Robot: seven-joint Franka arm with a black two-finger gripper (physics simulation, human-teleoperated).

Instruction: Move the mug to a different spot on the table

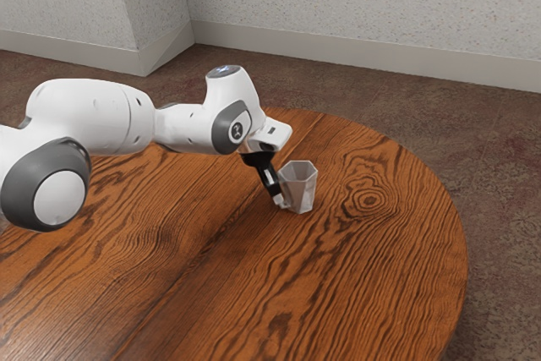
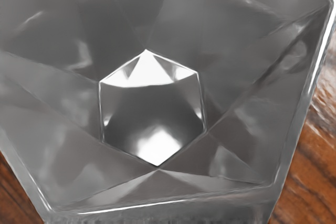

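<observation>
A pale grey faceted mug (image 1: 299,185) stands upright on the round wooden table (image 1: 211,293), a little past its middle toward the exterior view's right. My arm reaches in from the exterior view's left. My black gripper (image 1: 276,194) comes down at a slant along the mug's wall on the arm's side and has its fingers outside the mug, at the handle. The wrist view looks straight down into the mug (image 2: 152,114), with its bright hexagonal bottom and its rim close under my hand.
Wood grain of the table (image 2: 315,171) shows just outside the mug's rim. The table's curved edge (image 1: 461,243) runs at the exterior view's right, with brown floor (image 1: 507,150) beyond. White walls and a baseboard stand at the back.
</observation>
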